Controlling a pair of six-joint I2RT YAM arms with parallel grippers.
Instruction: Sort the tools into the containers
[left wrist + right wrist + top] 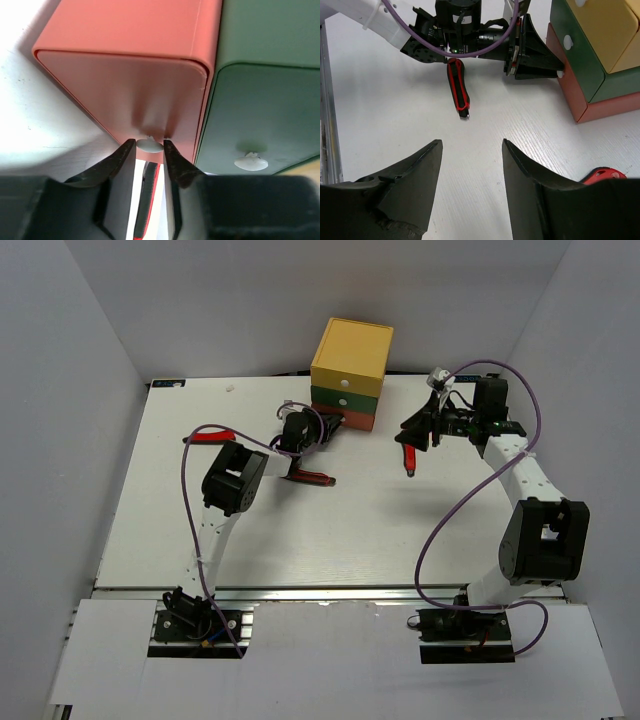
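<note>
From above, the left gripper (330,427) is at the knob (149,145) of the orange-red drawer (360,421), and the left arm (235,480) covers one end of a red-and-black tool (314,478). In the right wrist view, the right gripper (471,143) cuts off a red handle (602,174).

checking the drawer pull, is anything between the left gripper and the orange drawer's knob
Nothing visible does. The left gripper has its fingers against both sides of the white knob on the orange-red drawer.
</note>
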